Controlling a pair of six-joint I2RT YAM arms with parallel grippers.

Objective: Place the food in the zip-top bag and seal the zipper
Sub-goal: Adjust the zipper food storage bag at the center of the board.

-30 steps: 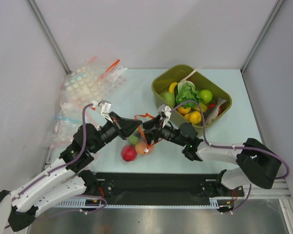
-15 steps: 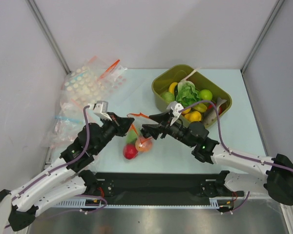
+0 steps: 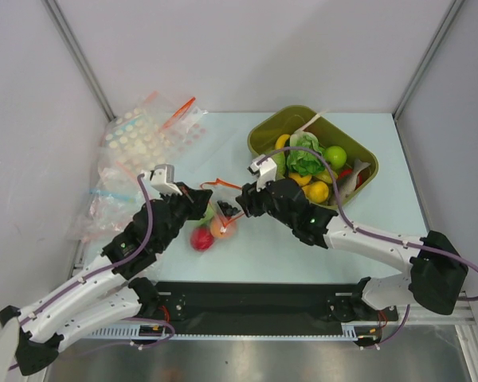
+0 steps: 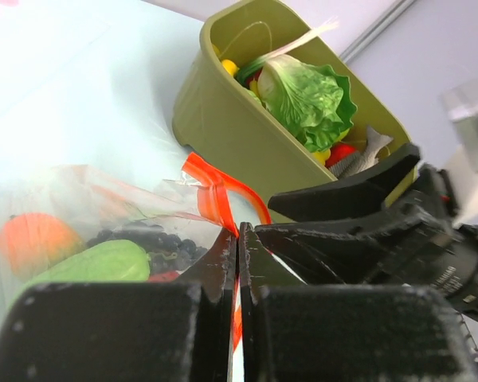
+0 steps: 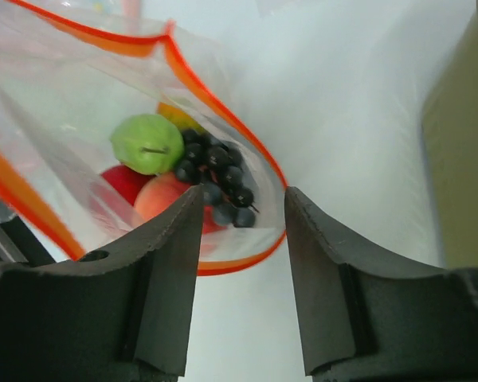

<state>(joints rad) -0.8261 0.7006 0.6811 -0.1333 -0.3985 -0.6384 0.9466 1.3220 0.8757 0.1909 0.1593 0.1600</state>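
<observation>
The clear zip-top bag (image 3: 213, 225) hangs open between my grippers. Its red-orange zipper (image 5: 223, 115) rings the open mouth. Inside lie a green fruit (image 5: 147, 143), a peach (image 5: 163, 199), a red fruit (image 5: 123, 181) and dark grapes (image 5: 215, 179). My left gripper (image 3: 201, 200) is shut on the zipper strip (image 4: 215, 187), as the left wrist view (image 4: 237, 231) shows. My right gripper (image 3: 237, 205) is open and empty just over the bag's mouth, its fingertips (image 5: 193, 208) on either side of the zipper's near edge.
The olive-green tub (image 3: 263, 134) at the back right holds lettuce (image 3: 305, 153), lime, yellow and red toy food. A heap of dotted and blue-strip clear bags (image 3: 135, 147) lies at the back left. The tub (image 4: 239, 151) stands close behind the bag.
My right gripper has moved slightly right and down over the bag's mouth. My left gripper and the bag have shifted slightly left. The left grip on the zipper is unchanged.
</observation>
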